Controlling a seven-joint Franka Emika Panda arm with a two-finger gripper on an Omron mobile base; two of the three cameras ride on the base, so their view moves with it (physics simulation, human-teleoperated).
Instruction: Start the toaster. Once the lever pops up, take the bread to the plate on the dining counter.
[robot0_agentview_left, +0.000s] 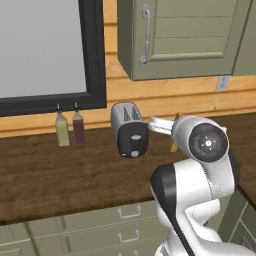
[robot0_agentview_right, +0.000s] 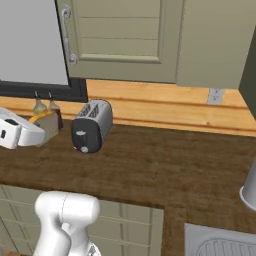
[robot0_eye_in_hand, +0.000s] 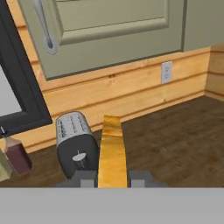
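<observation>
- One toaster (robot0_agentview_left: 129, 130) stands on the worktop, and it has two slots on its top.
- One slice of bread (robot0_eye_in_hand: 112, 152) is there.
- Two bottles are by the wall: one yellowish bottle (robot0_agentview_left: 62, 129) and one dark red bottle (robot0_agentview_left: 78, 127).
- One wall socket (robot0_agentview_right: 215, 96) is on the wooden back wall.
- One dark window frame (robot0_agentview_left: 95, 55) is seen.
- One cupboard door handle (robot0_agentview_left: 146, 36) is on the upper cupboard.
- Three drawer handles (robot0_agentview_left: 129, 213) are seen under the worktop.
- One sink (robot0_agentview_right: 220, 243) is at the right corner.
- One grey container (robot0_agentview_right: 249, 189) stands near the sink.
</observation>
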